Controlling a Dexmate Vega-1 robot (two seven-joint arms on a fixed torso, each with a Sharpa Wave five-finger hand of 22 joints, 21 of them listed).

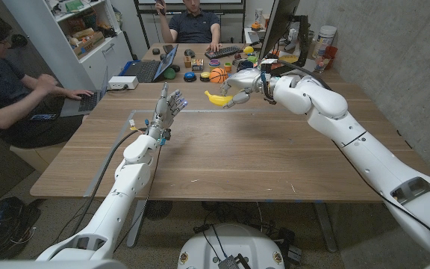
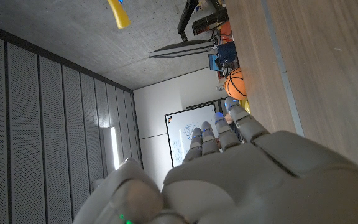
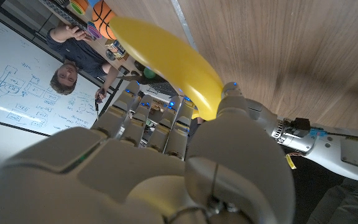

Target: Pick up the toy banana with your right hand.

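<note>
i judge the pickup done: my right hand [image 1: 243, 81], upper middle of the head view, has the toy banana [image 1: 216, 98] clasped in its fingers [image 3: 166, 118], lifted clear of the table [image 1: 222, 161]. only holding remains. my left hand [image 1: 169, 107], left of centre, stands upright, fingers spread, grasping nothing.

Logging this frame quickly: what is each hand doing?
Left hand: open, holding nothing.
Right hand: holding the toy banana.
</note>
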